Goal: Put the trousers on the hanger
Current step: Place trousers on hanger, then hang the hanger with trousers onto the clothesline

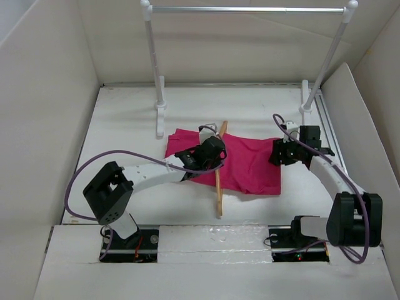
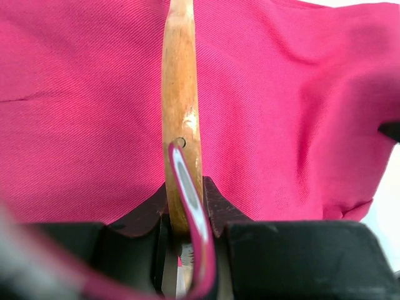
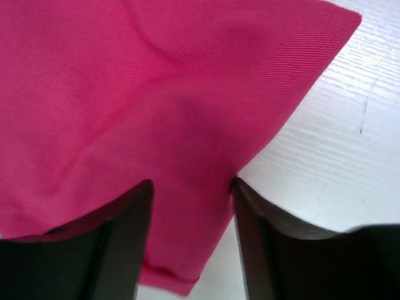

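Observation:
The magenta trousers [image 1: 250,165] lie folded flat mid-table. The tan wooden hanger [image 1: 219,181] lies across them, running from near to far. My left gripper [image 1: 209,150] is shut on the hanger's wooden arm [image 2: 180,119], which sits over the trousers [image 2: 81,112]; a purple cable [image 2: 187,194] curves in front of the fingers. My right gripper [image 1: 279,152] is open at the trousers' right edge, its fingers [image 3: 128,219] straddling the cloth's edge [image 3: 187,206] on the table.
A white-posted rack with a grey rail [image 1: 247,10] stands at the back of the table. White walls enclose the table [image 1: 125,125] on the left, right and back. A purple cable [image 1: 94,165] loops beside my left arm.

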`<state>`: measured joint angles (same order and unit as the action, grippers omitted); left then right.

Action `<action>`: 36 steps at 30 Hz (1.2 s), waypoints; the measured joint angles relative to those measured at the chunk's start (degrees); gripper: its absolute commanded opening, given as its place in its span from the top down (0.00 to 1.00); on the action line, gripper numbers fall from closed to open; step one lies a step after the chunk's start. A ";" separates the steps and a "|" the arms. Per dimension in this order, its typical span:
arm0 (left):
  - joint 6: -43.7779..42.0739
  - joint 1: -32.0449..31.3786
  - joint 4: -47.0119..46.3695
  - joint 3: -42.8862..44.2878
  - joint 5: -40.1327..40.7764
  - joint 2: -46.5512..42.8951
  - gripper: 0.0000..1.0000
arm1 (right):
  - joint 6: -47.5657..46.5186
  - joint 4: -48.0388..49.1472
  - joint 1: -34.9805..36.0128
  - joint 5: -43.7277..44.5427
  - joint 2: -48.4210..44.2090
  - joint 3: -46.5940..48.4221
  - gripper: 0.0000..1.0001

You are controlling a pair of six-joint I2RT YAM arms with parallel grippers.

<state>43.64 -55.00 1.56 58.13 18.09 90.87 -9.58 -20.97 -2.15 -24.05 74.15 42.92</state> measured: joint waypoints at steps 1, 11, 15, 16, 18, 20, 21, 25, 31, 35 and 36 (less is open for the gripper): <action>-0.13 0.00 1.01 0.85 0.07 -0.09 1.00 | -0.15 -1.36 0.15 0.07 -1.40 0.17 0.29; -1.73 -0.07 13.62 16.35 0.85 -7.74 1.00 | 8.33 -5.64 14.73 -6.38 -25.81 11.93 0.15; -3.30 -0.04 15.37 23.17 1.68 -8.76 1.00 | 16.55 -2.67 27.63 -5.62 -28.70 12.66 0.12; -3.76 -0.04 15.67 24.30 1.64 -8.70 1.00 | 18.29 -1.75 30.27 -5.01 -28.30 12.66 0.12; -4.61 -0.07 16.63 26.32 1.64 -8.20 1.00 | 21.07 0.48 34.01 -4.33 -26.29 12.72 0.11; -5.31 -0.07 17.25 27.82 1.57 -7.30 1.00 | 23.19 2.84 36.83 -3.45 -23.23 13.42 0.11; -5.60 -0.07 17.49 28.37 1.55 -6.84 1.00 | 23.89 3.82 37.68 -2.97 -21.40 13.84 0.10; -6.16 -0.44 18.08 29.83 1.49 -5.05 1.00 | 26.45 6.67 39.21 -0.26 -15.45 14.84 0.10; -7.23 -1.55 18.80 32.54 1.16 -2.64 1.00 | 31.87 15.43 39.63 0.37 -11.52 13.81 0.26; -8.31 -1.51 18.91 33.79 2.27 -2.21 1.00 | 33.33 18.43 40.26 1.92 -11.21 12.87 0.52; -8.70 -1.38 19.23 34.64 3.06 -1.75 1.00 | 34.51 19.39 40.70 2.93 -11.54 12.41 0.58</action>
<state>34.94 -56.38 20.80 92.77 21.15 89.12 24.93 -1.58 38.54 -21.12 62.61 55.33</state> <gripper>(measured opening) 0.109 0.556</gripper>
